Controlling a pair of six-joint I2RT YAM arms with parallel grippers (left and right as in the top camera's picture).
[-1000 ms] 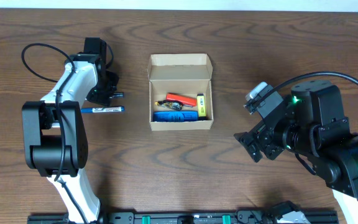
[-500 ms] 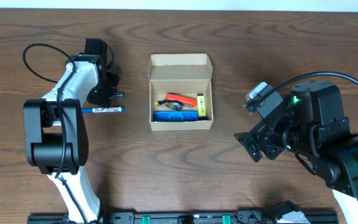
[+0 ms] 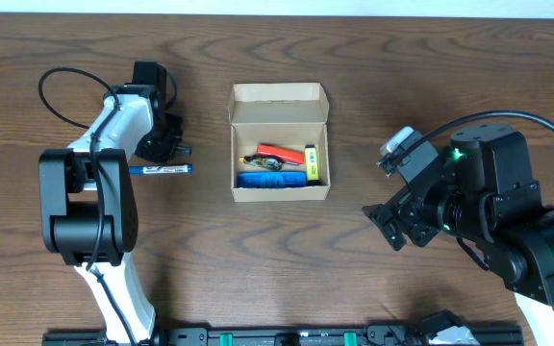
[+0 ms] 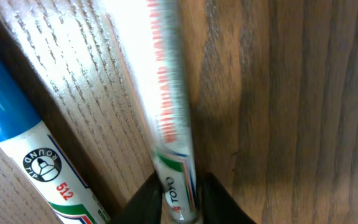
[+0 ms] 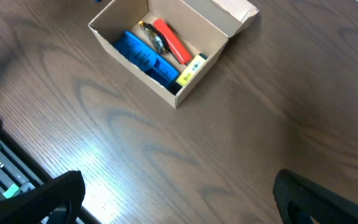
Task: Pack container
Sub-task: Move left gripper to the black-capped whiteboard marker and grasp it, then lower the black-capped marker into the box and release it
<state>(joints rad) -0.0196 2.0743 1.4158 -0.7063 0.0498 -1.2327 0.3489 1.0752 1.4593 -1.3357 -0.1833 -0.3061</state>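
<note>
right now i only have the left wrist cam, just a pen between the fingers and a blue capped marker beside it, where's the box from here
observer: overhead shows the container to the right of the left gripper closing on the pen, apart from it, flap lid open.
operator: anything in it
observer: yes, a blue item, a red one and a yellow one.
operator: right arm in the way
observer: no, the right gripper is open and empty, off to the container's right.
</note>
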